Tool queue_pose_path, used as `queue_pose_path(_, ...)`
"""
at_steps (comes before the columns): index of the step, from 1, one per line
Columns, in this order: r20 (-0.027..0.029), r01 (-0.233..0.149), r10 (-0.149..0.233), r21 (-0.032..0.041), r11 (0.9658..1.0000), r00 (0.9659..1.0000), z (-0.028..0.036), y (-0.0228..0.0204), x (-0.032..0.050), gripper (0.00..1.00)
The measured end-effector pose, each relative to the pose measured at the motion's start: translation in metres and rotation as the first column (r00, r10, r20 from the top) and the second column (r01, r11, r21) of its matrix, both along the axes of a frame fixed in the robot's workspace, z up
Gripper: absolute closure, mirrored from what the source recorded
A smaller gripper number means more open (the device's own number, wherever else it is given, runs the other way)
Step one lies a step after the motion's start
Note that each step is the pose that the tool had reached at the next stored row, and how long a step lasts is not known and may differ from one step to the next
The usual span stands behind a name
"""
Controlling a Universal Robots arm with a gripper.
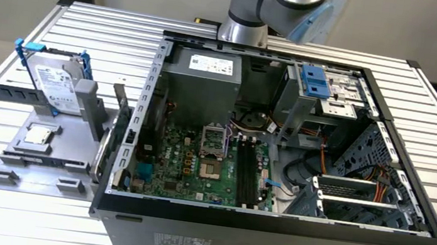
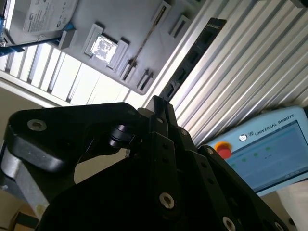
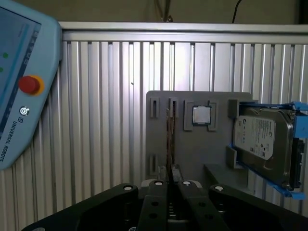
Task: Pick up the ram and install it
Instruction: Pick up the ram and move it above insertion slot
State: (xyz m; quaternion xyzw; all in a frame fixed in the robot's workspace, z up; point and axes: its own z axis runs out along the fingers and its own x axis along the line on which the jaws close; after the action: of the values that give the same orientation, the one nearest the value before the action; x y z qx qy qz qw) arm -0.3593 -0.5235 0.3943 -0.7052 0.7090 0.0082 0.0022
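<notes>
Ram [image 3: 169, 134] was in hand. The gripper [image 3: 171, 169] had its two fingers closed on a stick, and it hung well above the grey holder. In the first wrist view the fingertips lined up with a second stick's thin edge. I couldn't tell if they were straight over it.

That second stick stood on its long edge in a slot of the grey holder [image 3: 211, 144], just beside the small square chip [image 3: 201, 115]. The hard drive [image 3: 262, 139] sat in blue clips further along. In the second wrist view the same stick [image 2: 146, 41] read as a thin dark line across the holder, past the gripper [image 2: 158, 102].

Handling, as a judgement: light, stiff and thin, fragile at the contacts. Best pinched across the two flat faces near mid-length and kept upright so it doesn't twist.

In the exterior view the arm [image 1: 272, 3] rose from behind the open computer case [image 1: 273, 221] and ran out the top. The holder [image 1: 35, 168] lay at that view's left of the case. The black memory slots [image 1: 247, 171] looked unfilled, though that was hard to confirm. A teach pendant [image 3: 19, 82] lay on the table nearby.
</notes>
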Motion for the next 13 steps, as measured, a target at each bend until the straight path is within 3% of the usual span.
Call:
queue_pose_path(7, -0.0149, 0.0, 0.0, 0.0001, 1.0, 0.9999, -0.0001, 0.0, 0.0226, 1.0)
queue_pose_path(13, -0.0157, 0.0, 0.0, 0.0001, 1.0, 0.9999, 0.0, 0.0, 0.035, 1.0)
